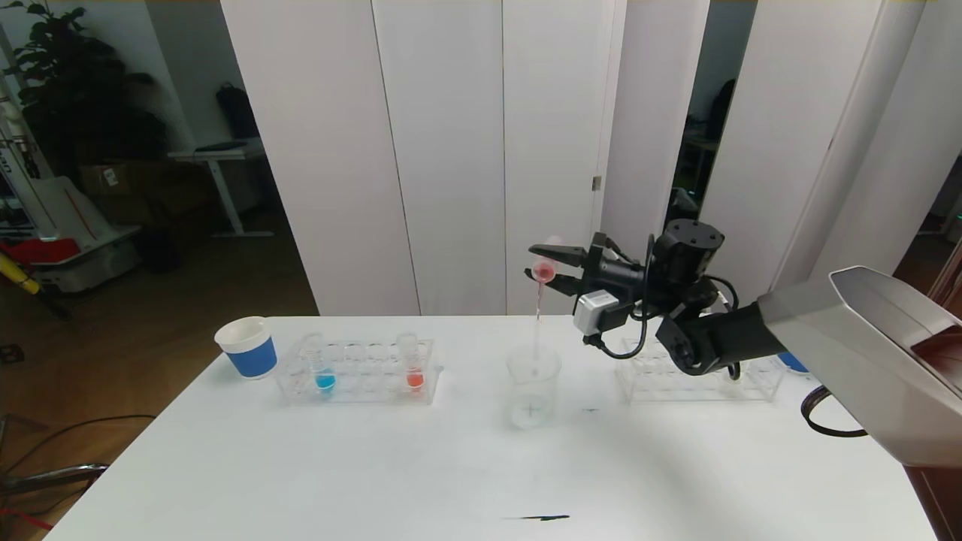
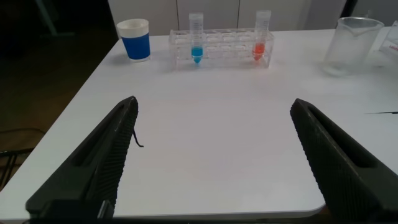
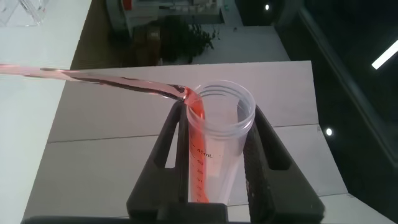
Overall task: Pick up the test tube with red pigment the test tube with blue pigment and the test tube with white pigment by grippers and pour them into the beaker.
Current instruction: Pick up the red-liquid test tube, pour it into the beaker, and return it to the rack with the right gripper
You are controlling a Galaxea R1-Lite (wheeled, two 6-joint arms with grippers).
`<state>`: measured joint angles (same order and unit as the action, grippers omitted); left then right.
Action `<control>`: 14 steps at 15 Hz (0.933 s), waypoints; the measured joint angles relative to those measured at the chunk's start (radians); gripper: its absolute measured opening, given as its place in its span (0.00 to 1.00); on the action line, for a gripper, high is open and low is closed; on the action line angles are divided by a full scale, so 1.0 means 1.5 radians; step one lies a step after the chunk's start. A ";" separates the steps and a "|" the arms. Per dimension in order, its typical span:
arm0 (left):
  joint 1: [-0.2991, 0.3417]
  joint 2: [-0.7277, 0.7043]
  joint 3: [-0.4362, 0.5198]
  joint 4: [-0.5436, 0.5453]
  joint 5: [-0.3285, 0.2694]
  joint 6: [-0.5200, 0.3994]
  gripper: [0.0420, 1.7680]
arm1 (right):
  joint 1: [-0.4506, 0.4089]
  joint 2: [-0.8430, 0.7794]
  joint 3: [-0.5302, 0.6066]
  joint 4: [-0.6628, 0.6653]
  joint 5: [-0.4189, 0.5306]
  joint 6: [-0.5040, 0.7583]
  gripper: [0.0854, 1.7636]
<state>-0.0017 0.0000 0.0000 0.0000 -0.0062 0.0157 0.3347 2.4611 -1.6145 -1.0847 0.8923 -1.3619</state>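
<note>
Your right gripper (image 1: pixel 555 272), clamped on the red tube (image 1: pixel 543 270), is pouring it into the beaker (image 1: pixel 533 385); the blue tube (image 1: pixel 324 370) waits racked and your left gripper (image 2: pixel 211 162) gapes wide, empty.

My head camera is looking down across the bench (image 1: pixel 301 466); my left wrist camera is skimming it low (sharing the beaker (image 1: pixel 533 385)); my right is peering close.

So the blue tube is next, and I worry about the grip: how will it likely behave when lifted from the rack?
The test tube with blue pigment looks like smooth clear plastic, so probably slippery. Little liquid sits at its tip, so likely light. Standing upright in the rack, it should lift straight out; laid down, it would probably roll.
</note>
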 joint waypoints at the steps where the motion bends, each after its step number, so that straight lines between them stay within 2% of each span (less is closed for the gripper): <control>1: 0.000 0.000 0.000 0.000 0.000 0.000 0.99 | -0.001 0.001 -0.001 0.000 0.012 -0.012 0.29; 9: 0.000 0.000 0.000 0.000 0.000 0.000 0.99 | -0.003 0.004 -0.003 0.000 0.015 -0.020 0.29; 14: 0.000 0.000 0.000 0.000 0.000 0.000 0.99 | -0.008 0.010 -0.024 0.002 0.015 -0.063 0.29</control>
<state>-0.0017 0.0000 0.0000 0.0000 -0.0062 0.0157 0.3223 2.4762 -1.6500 -1.0815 0.9149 -1.4557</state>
